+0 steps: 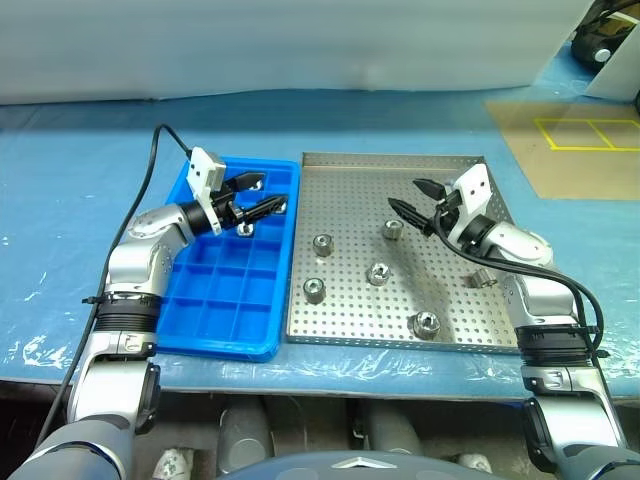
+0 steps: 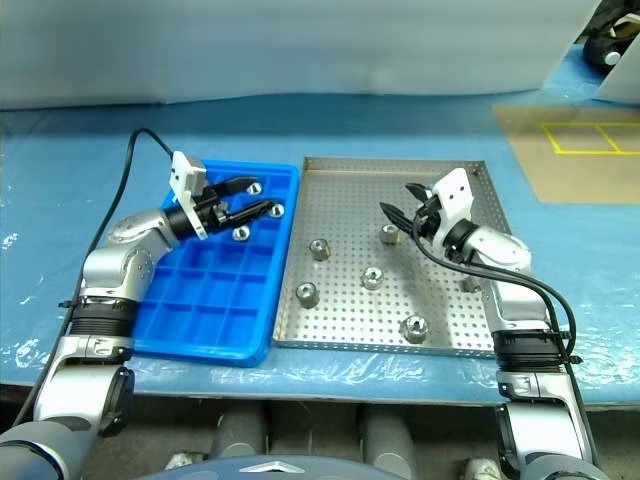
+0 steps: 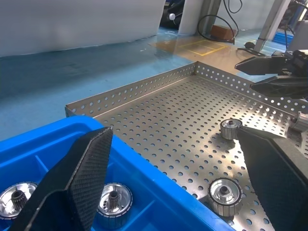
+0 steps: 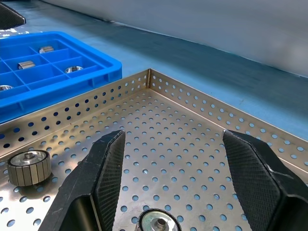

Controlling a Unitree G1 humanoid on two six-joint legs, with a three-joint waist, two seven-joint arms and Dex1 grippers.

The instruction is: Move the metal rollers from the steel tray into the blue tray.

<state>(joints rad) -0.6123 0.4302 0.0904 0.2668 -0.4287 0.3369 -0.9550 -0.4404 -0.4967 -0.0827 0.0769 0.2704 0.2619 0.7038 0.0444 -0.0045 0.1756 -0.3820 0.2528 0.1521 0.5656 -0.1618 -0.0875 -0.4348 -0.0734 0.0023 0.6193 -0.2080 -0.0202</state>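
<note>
The steel tray (image 1: 350,190) lies on the right and holds several metal rollers, among them one (image 1: 322,243) near its left side, one (image 1: 378,272) in the middle and one (image 1: 426,323) by the front rim. Beside it on the left sits the blue tray (image 1: 215,300), with four rollers (image 1: 245,229) in its far compartments. My left gripper (image 1: 265,193) hovers open and empty over those far compartments, pointing toward the steel tray. My right gripper (image 1: 405,194) hangs open and empty above the far part of the steel tray, just over a roller (image 1: 393,229).
Both trays rest on a table covered in blue sheeting (image 1: 80,200), whose front edge runs just below them. A black cable (image 1: 140,210) loops from my left wrist. A brown patch with yellow tape (image 1: 585,135) lies at the back right.
</note>
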